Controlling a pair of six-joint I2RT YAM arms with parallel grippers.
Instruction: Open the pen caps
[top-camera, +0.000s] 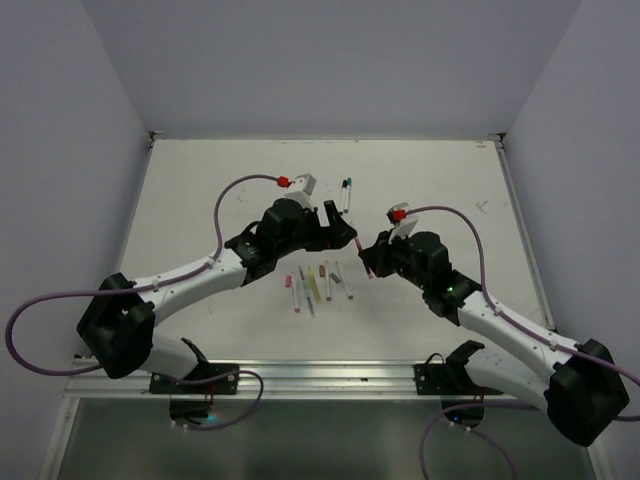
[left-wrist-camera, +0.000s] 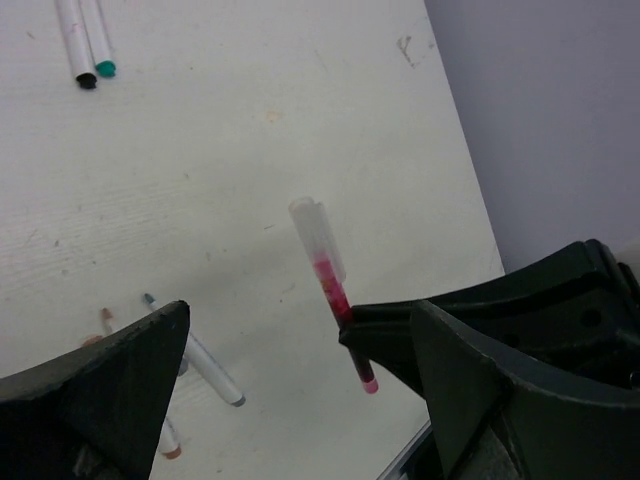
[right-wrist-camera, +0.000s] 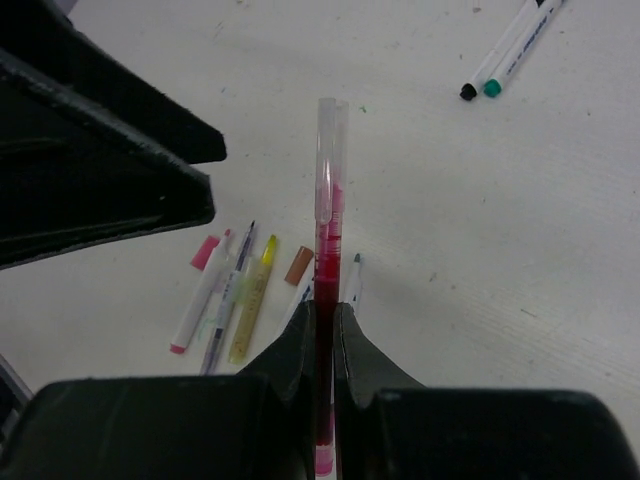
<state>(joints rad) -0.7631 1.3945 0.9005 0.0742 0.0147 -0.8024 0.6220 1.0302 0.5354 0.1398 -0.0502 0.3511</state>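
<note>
My right gripper (right-wrist-camera: 325, 315) is shut on a red pen (right-wrist-camera: 327, 250) and holds it above the table, also seen from the top (top-camera: 367, 262). Its long clear cap (right-wrist-camera: 328, 150) is on the pen and sticks out past the fingertips. My left gripper (left-wrist-camera: 300, 318) is open and empty. In the left wrist view the red pen (left-wrist-camera: 335, 290) and its clear cap (left-wrist-camera: 318, 235) stand between the left fingers, close to the right one, and touch neither. The left gripper also shows in the top view (top-camera: 345, 232), just left of the right gripper (top-camera: 368, 265).
Several uncapped pens and loose caps lie in a row below the grippers (top-camera: 315, 285): a pink cap (right-wrist-camera: 206, 252), a yellow pen (right-wrist-camera: 252, 300), a brown cap (right-wrist-camera: 299, 265). Two capped pens, one black (right-wrist-camera: 468, 92) and one green (right-wrist-camera: 492, 88), lie farther back (top-camera: 345, 195).
</note>
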